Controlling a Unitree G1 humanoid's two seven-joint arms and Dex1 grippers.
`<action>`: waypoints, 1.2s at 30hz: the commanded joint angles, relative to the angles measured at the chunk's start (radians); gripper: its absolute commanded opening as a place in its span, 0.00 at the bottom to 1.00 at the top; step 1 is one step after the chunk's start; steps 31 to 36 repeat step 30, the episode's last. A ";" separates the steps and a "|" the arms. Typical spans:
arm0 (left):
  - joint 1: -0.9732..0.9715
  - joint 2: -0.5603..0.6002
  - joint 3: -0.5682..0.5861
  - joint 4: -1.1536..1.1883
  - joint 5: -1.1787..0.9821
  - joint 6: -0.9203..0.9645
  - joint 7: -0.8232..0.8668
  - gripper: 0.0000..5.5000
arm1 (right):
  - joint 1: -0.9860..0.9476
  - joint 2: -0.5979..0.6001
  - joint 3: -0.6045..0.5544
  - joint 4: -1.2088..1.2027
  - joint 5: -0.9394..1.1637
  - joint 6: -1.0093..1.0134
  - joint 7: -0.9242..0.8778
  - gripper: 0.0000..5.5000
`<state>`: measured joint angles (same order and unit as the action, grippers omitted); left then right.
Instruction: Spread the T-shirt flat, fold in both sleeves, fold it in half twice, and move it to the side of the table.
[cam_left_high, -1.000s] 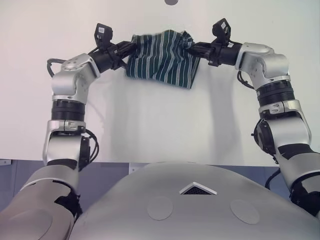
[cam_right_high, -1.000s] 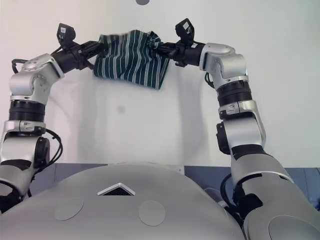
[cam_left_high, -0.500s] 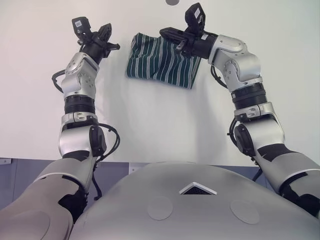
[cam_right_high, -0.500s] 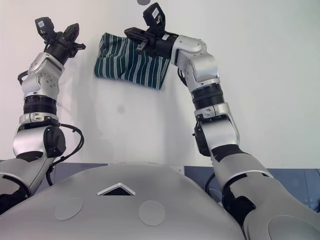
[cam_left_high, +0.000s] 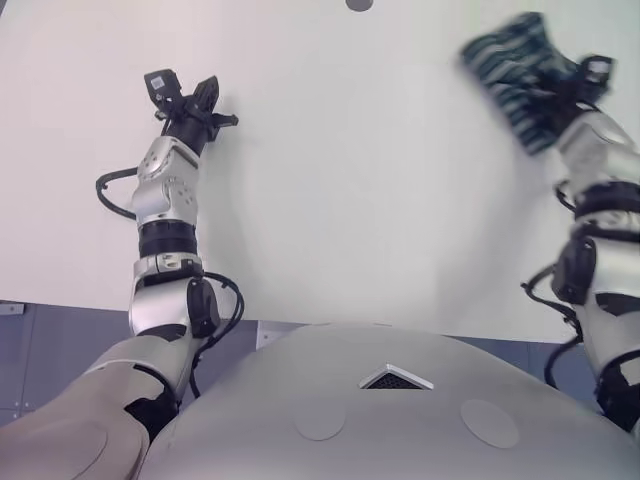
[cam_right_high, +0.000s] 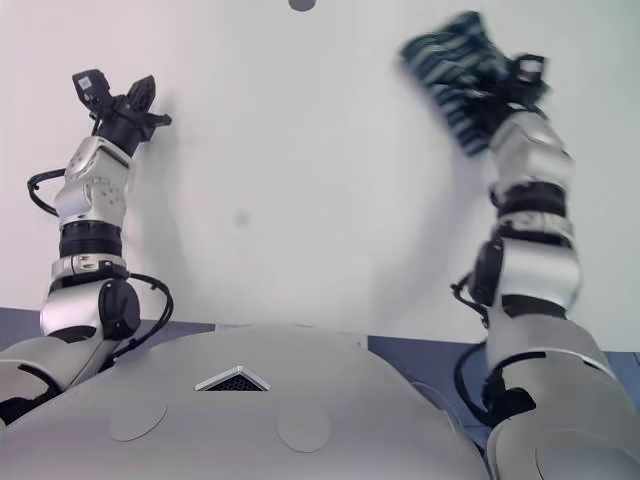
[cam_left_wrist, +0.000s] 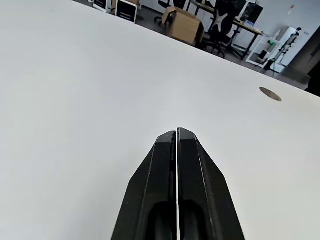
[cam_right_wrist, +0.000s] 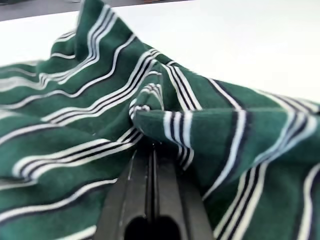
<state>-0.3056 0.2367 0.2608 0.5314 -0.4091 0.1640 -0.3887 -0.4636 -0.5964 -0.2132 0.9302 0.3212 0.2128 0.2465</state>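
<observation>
T-shirt (cam_right_wrist: 70, 115): soft knit cloth, dark green with thin white and black stripes. Matt, slightly fuzzy nap, rumpled into loose folds.
Table (cam_left_high: 350, 180): white top, smooth, matt to faint satin, looks like laminate.
Grommet (cam_left_wrist: 270, 94): grey disc set in the top, dull finish, material can't tell.
Left gripper (cam_left_wrist: 176, 134): black hard plastic, smooth, semi-gloss, soft highlights along the edges.
Right gripper (cam_right_wrist: 151, 147): same black plastic, slight sheen.
Left arm (cam_left_high: 163, 195) and right arm (cam_left_high: 598, 150): silver-grey shells, satin. Metal or painted plastic, can't tell. Joint bands black, matt.
</observation>
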 joint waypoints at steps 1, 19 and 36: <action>0.079 -0.027 -0.001 -0.081 0.029 -0.003 0.057 0.01 | 0.592 0.090 -0.205 -0.384 0.059 0.365 -0.279 0.00; 0.039 -0.175 -0.171 -0.298 0.175 -0.079 0.184 0.01 | 0.177 0.375 0.227 -0.916 -0.364 0.016 -0.428 0.00; -0.049 -0.144 -0.155 -0.146 0.210 -0.086 0.194 0.01 | 0.236 0.445 0.207 -0.883 -0.420 -0.007 -0.443 0.00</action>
